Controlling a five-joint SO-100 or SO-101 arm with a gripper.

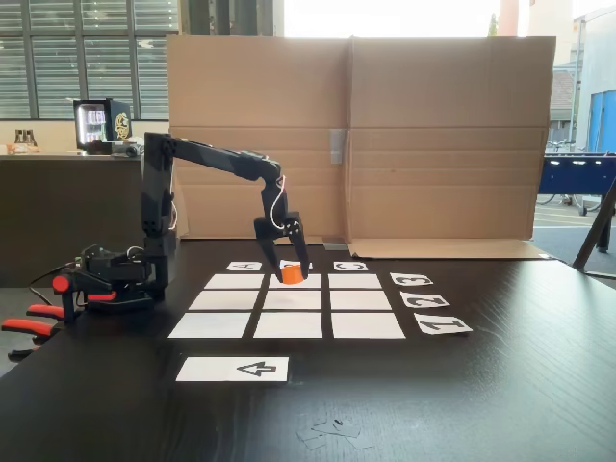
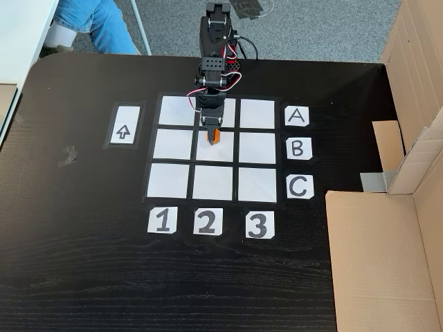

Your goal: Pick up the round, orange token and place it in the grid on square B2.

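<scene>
The small bright orange plastic token [image 2: 213,136] was held just above square B2 [image 2: 214,151], the plain white centre rectangle of the nine-rectangle paper grid [image 2: 172,181]. The black two-finger end effector [image 2: 212,133] stood over square B2, its fingers closed around the token. The grid lay on the dark wooden table [image 2: 83,263].

Grid [image 2: 173,181] on the worktop [image 2: 83,263], token [image 2: 214,136] held above square B2 [image 2: 225,151] by the end effector [image 2: 212,128], arrow strip [image 2: 124,125] left of the grid in that fixed view, letter labels [image 2: 297,147] right, number labels [image 2: 208,222] below.
</scene>
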